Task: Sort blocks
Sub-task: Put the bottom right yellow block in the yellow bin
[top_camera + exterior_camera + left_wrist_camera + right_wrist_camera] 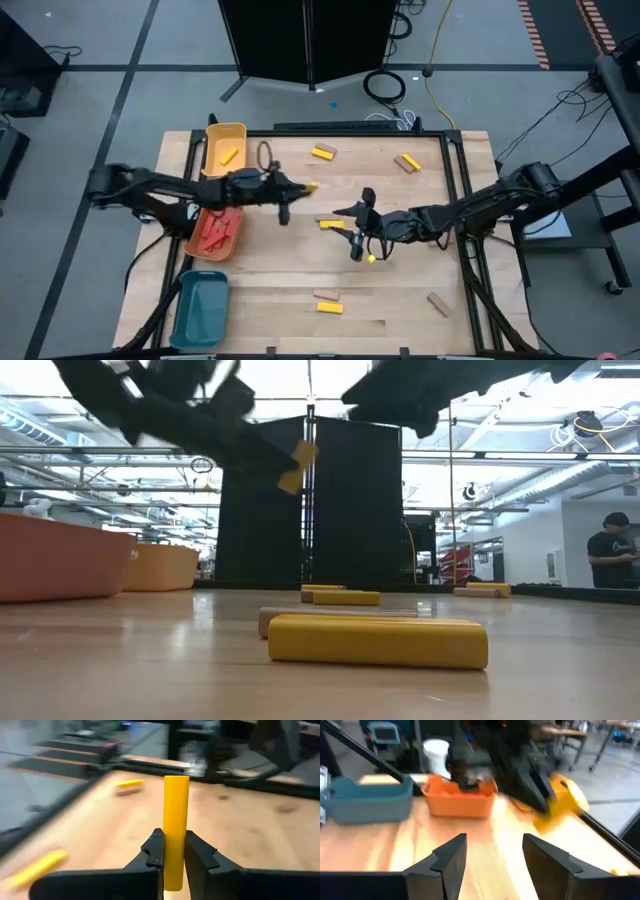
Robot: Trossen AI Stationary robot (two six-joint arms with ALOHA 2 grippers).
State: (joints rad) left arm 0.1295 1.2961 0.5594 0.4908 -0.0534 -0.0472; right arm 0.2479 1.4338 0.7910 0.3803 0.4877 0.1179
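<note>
My left gripper [303,187] hovers over the table's middle, shut on a yellow block [176,810], which also shows in the low view [297,465]. To its right my right gripper [353,230] hangs open above the board with nothing between its fingers [451,857]. A loose yellow block [330,224] lies flat on the table just beside it. More yellow and tan blocks [323,152] lie scattered on the board. One yellow block rests in the yellow tray [225,135], and red ones in the orange tray [232,245]. My left gripper pinches the yellow block's two long sides near its lower end [175,851] between its two fingers [154,851]. The fingers come almost level from the table's left and hold the block roughly upright across their tips. The block is lifted clear of the table.
The yellow, orange and teal trays [200,310] stand in a row along the table's left edge. Yellow and tan blocks [328,302] lie near the front edge, a tan one [437,304] at the front right, another [406,162] at the far right. A person stands beyond the table.
</note>
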